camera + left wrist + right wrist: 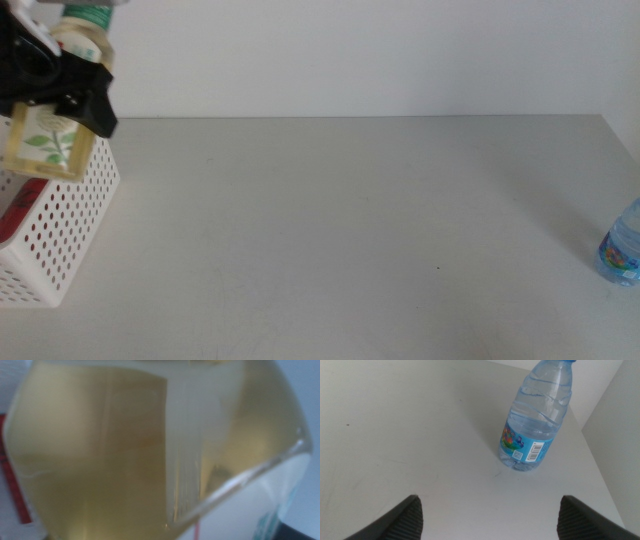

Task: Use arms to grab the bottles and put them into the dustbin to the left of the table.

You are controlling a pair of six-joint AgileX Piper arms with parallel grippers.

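At the frame's upper left the left gripper (62,88) pinched the tea bottle (50,140) above the dustbin (60,235), ready for release, while the right gripper (490,517), spread wide, faced the water bottle (536,417) standing on the table (350,230) at lower right.

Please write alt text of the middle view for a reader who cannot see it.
The left pincer holds a yellow tea bottle over a white perforated dustbin at the table's left edge. Something red shows inside the bin. A small clear water bottle stands at the right edge.
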